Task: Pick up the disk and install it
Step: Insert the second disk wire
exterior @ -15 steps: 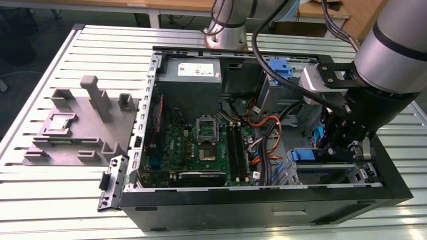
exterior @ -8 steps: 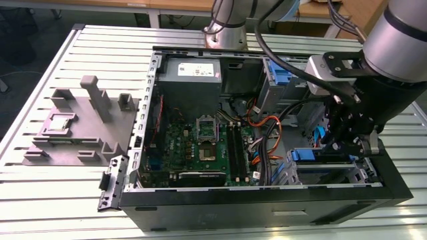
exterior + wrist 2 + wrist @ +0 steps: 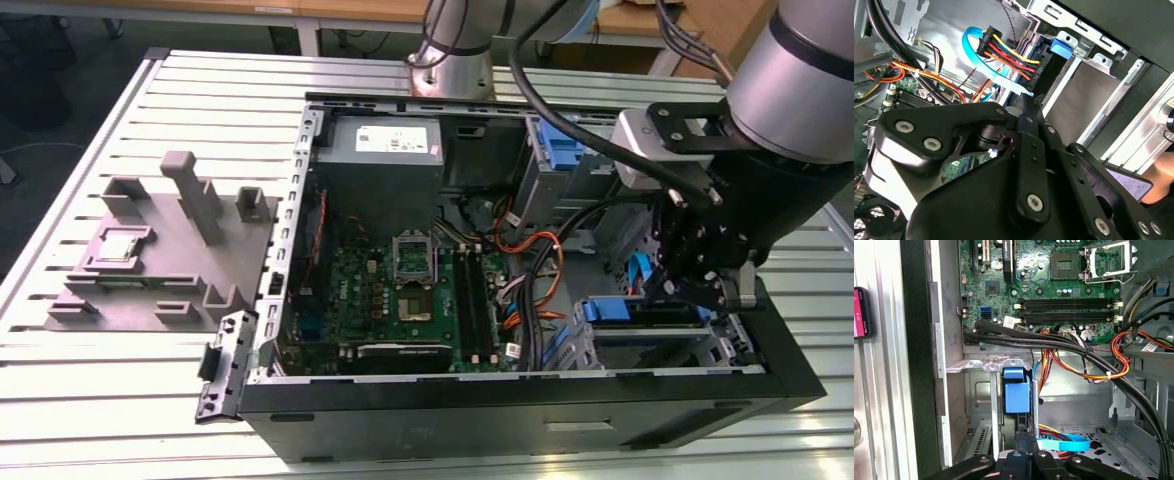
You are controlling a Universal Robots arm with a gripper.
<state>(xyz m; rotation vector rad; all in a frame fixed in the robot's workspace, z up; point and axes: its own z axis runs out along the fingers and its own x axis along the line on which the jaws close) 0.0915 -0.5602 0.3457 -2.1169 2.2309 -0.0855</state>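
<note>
The disk (image 3: pixel 627 312) sits edge-on in the drive bay at the near corner of the open computer case, on the exterior view's right. Its blue plastic frame (image 3: pixel 1016 390) stands between the bay's metal rails (image 3: pixel 995 405). In the second wrist view the blue tab (image 3: pixel 1062 47) shows beside a black plug with red, yellow and blue wires (image 3: pixel 1040 70). My gripper (image 3: pixel 705 292) hangs just over that bay. Its black fingers are shut together, with the tips (image 3: pixel 1026 440) right at the disk's end; I cannot tell whether they touch it.
The case (image 3: pixel 534 400) lies open on a slatted metal table (image 3: pixel 134 400), with the motherboard (image 3: pixel 400 290), a grey power supply (image 3: pixel 387 145) and orange and black cables (image 3: pixel 1089 365) inside. A blue bracket (image 3: pixel 561 140) stands at the back. A grey fixture (image 3: pixel 147 255) lies outside the case.
</note>
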